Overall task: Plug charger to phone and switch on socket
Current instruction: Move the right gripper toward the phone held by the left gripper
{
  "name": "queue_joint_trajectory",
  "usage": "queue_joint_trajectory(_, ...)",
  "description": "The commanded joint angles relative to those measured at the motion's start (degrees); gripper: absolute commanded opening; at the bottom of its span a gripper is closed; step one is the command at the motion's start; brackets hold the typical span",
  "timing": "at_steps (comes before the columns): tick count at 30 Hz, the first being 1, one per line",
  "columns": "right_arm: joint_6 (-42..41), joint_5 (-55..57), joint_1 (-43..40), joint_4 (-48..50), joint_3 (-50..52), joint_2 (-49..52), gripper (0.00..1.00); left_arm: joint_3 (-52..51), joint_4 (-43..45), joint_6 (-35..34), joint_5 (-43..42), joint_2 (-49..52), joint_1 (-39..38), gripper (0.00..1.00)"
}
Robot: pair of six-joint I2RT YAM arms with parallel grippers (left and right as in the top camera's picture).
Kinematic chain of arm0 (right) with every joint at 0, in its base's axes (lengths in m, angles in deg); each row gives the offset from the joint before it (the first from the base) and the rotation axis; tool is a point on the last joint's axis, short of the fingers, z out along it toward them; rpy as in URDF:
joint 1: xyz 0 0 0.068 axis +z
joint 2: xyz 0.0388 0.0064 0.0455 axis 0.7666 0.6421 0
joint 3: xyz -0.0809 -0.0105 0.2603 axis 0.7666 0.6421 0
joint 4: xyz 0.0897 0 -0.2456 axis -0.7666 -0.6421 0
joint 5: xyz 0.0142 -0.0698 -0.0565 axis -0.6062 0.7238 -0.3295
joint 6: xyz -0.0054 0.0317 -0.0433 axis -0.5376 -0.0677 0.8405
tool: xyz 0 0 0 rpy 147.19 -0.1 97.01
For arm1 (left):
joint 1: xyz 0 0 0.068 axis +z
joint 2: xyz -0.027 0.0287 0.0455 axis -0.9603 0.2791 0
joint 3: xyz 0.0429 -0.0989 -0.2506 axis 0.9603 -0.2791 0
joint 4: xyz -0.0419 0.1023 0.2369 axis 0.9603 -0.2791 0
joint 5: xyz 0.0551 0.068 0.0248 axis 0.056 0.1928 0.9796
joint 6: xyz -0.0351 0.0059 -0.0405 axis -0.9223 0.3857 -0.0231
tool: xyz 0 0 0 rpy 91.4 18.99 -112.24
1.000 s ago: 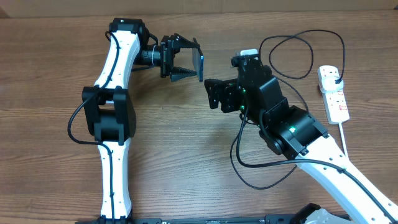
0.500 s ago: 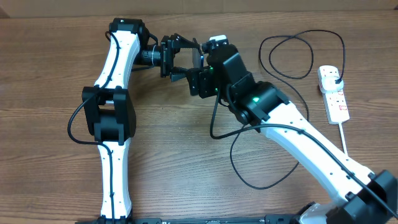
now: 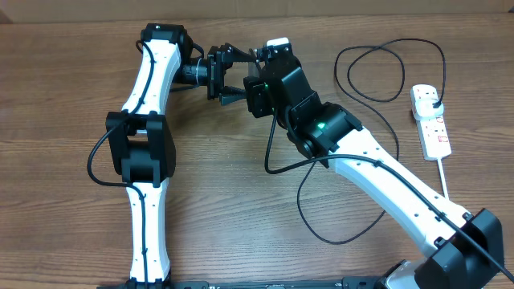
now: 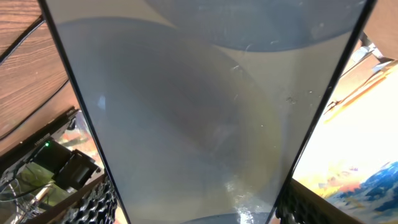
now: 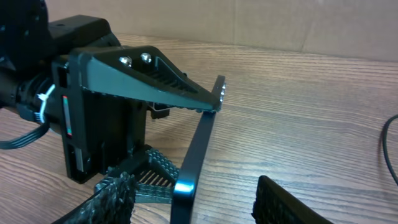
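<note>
**Left gripper** (image 3: 243,77): clamped on the phone (image 4: 199,112). The two jaws are black, triangular and ribbed (screw heads show on the upper one in the right wrist view). They press on opposite edges of the phone and hold it clear of the wooden table (image 3: 72,209).

**Phone, relative to the left gripper:** it sits across the jaw tips, with the screen turned back toward the left wrist camera. The screen is a flat, glossy grey-blue pane with soft reflections, a few fine specks and a thin black rim. From the right wrist it appears edge-on as a slim dark slab, tilted, with a bright glint low on its edge.

**Right gripper** (image 5: 199,200): jaws spread apart. Their inner faces are black with a lattice texture. The phone's lower edge lies between them, nearer one jaw. The views do not settle whether either jaw touches it.

**Charger** (image 3: 299,201): a thin black cable behind the right gripper. It runs under the right arm and loops loosely over the wood grain. A second loop lies farther back, toward the socket (image 3: 434,132).

**Socket:** a white oblong strip with red markings, lying flat and well apart from both grippers. A white plug is seated at one end. Its thick white cord leaves from the other end.
</note>
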Motion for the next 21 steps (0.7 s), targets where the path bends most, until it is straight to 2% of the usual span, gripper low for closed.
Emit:
queue_joint_trajectory(1,0.2,0.9,0.3,-0.6,-1.5,2.0,0.62,1.6,1.2,1.6,-2.6,0.1,0.2,0.74)
queue_joint_trajectory(7,0.2,-0.6,0.3,-2.2,-2.9,2.3,0.63,1.6,2.7,1.6,-2.6,0.1,0.2,0.74)
queue_joint_trajectory(10,0.1,-0.6,0.3,-2.4,-3.1,2.4,0.56,1.6,3.1,1.6,-2.6,0.1,0.2,0.74)
queue_joint_trajectory(14,-0.3,-0.6,0.3,-2.5,-3.1,2.6,0.51,1.6,4.4,1.6,-2.6,0.1,0.2,0.74)
queue_joint_trajectory(21,-2.7,-0.7,0.3,-3.5,-3.0,3.4,0.5,1.6,4.5,1.6,-2.6,0.1,0.2,0.74)
